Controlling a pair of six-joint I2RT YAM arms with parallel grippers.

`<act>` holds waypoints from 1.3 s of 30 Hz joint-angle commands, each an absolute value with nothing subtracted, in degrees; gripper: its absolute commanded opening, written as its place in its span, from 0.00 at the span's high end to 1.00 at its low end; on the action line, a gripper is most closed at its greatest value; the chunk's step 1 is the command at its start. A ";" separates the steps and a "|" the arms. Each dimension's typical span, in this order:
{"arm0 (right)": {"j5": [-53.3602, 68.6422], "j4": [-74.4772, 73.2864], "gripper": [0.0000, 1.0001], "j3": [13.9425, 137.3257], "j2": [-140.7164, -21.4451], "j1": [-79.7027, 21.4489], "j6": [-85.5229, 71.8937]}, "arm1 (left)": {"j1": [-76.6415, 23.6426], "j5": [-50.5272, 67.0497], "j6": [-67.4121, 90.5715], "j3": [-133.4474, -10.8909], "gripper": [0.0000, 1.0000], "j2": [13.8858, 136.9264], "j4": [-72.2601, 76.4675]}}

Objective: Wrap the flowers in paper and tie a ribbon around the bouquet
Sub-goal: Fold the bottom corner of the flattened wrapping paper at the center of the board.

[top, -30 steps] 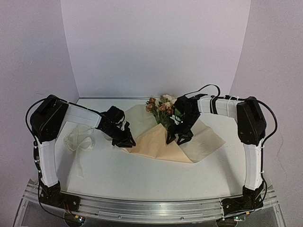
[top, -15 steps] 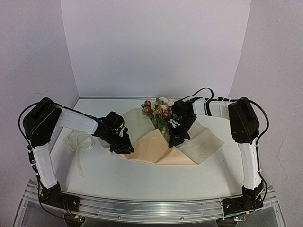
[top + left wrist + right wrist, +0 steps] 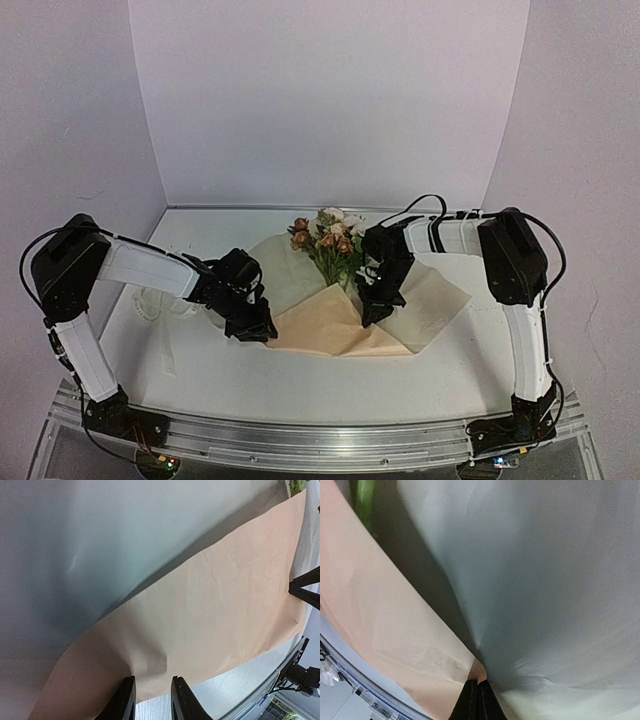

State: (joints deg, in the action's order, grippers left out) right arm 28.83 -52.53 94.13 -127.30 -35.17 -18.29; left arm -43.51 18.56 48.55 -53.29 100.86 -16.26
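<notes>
Top external view: left gripper [image 3: 255, 325] is sitting low on the table [image 3: 300, 385], at the left near corner of the paper [image 3: 335, 328]; right gripper [image 3: 372, 312] is pressing down on the same sheet, well to the right of the left one; the tan face is spreading between the 2 grippers, and 2 paler flaps are showing, 1 beyond the left gripper and 1 to the right of the right gripper.

The flowers [image 3: 325, 240] are lying on the sheet beyond and just left of the right gripper, heads pointing away from the arms, stems running back toward its fingers; they are lying uncovered, with no cone closed round them.

The ribbon [image 3: 158, 305] is lying in a loose heap left of the left gripper, partly hidden by that forearm, apart from the sheet.

Left wrist view: both fingers [image 3: 125, 702] are standing a narrow gap apart, straddling the sheet's edge; the paper [image 3: 210, 610] is running smooth past the tips, so the hand is not gripping the edge.

Right wrist view: fingers [image 3: 470, 705] are pressing flat together, pinching the paper [image 3: 380, 615] where tan face and pale reverse are meeting in a fold; a green stem [image 3: 362, 500] is showing blurred at the far left.
</notes>
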 commanded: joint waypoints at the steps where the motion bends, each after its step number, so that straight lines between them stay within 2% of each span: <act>1: 24.11 -54.28 0.95 96.59 -124.09 -35.53 -17.89 | -43.35 15.43 44.45 -58.70 0.72 99.55 -18.43; 10: 18.72 -54.23 0.95 100.73 -124.92 -36.55 -17.02 | -43.33 14.59 40.13 -61.21 0.73 102.01 -21.16; 14: 16.33 -54.24 0.95 103.08 -126.09 -36.74 -16.50 | -43.34 14.61 37.88 -63.47 0.70 102.13 -21.46; 21: 12.93 -54.47 0.95 104.33 -127.95 -36.68 -16.41 | -43.42 19.37 32.07 -69.63 0.65 104.62 -18.62; 28: 11.43 -55.14 0.94 104.62 -127.90 -36.67 -17.66 | -43.51 24.14 29.16 -74.76 0.65 109.64 -18.52; 33: 12.60 -55.38 0.79 104.63 -126.06 -36.65 -17.84 | -43.48 25.45 30.16 -76.52 0.69 114.00 -18.61; 39: 15.67 -59.65 0.37 105.49 -121.52 -36.61 -17.52 | -43.42 23.22 32.09 -76.30 0.71 115.49 -19.57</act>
State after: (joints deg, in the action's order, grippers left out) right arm 13.66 -55.40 102.87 -127.18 -36.58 -17.77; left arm -43.46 24.02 31.49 -74.30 115.20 -19.37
